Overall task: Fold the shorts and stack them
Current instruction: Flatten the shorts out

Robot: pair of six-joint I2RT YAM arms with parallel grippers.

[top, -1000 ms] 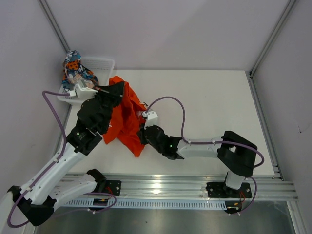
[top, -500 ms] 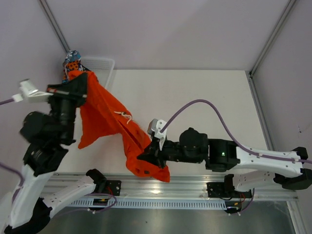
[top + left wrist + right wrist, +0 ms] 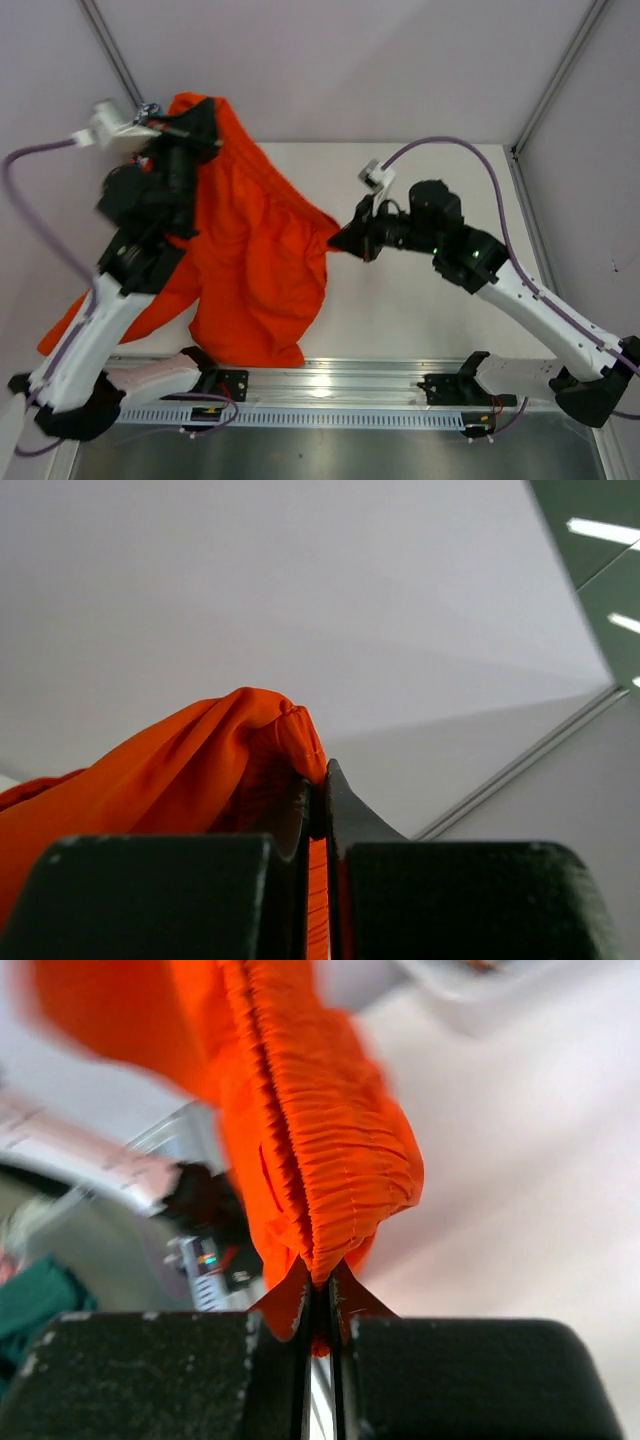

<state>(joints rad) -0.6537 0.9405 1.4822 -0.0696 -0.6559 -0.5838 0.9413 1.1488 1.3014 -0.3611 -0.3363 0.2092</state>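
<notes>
The orange shorts [image 3: 255, 260] hang spread in the air between my two grippers, their lower part drooping to the table's front edge. My left gripper [image 3: 185, 125] is raised high at the back left and shut on one end of the waistband [image 3: 285, 730]. My right gripper [image 3: 345, 238] is lifted over the table's middle and shut on the other end of the gathered waistband [image 3: 335, 1175]. The printed shorts are mostly hidden behind the orange cloth and the left arm.
The white table [image 3: 440, 190] stretches to the right of the cloth. An aluminium rail [image 3: 400, 378] runs along the front edge. Frame posts [image 3: 560, 75] stand at the back corners. The basket is hidden behind the left arm.
Both arms have lifted the orange shorts off the table. The left gripper rose toward the back left, the right gripper swung up and right, and the cloth has spread wide between them.
</notes>
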